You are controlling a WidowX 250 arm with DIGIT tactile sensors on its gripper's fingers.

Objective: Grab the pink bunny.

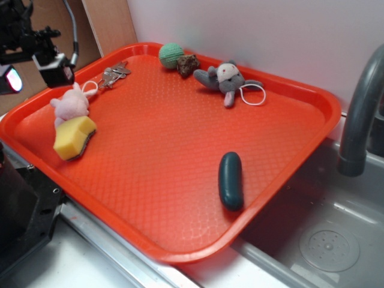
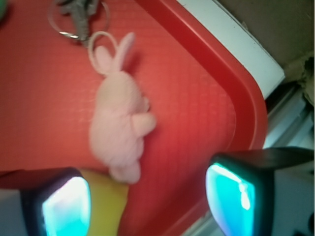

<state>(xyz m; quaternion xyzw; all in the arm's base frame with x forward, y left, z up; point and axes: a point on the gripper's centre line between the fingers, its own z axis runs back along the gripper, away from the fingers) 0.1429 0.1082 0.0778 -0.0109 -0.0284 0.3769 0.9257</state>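
Note:
The pink bunny [image 1: 71, 104] [image 2: 118, 123] lies on the red tray [image 1: 174, 144] near its left rim, its feet resting on a yellow sponge [image 1: 74, 138] [image 2: 106, 209]. Its white loop cord [image 2: 101, 42] reaches toward a bunch of keys [image 1: 113, 74] [image 2: 78, 12]. My gripper [image 2: 147, 201] is open, hovering above the tray's left corner, with the bunny ahead of the fingertips and nothing between them. In the exterior view the gripper [image 1: 51, 60] hangs at the upper left, just beyond the tray rim.
A grey plush animal [image 1: 227, 79] with a cord, a green knitted ball [image 1: 171, 55] and a brown lump [image 1: 188, 65] lie along the tray's back. A dark green oblong [image 1: 231, 180] lies at the right. A sink [image 1: 324, 240] and faucet [image 1: 360, 114] sit beyond the tray.

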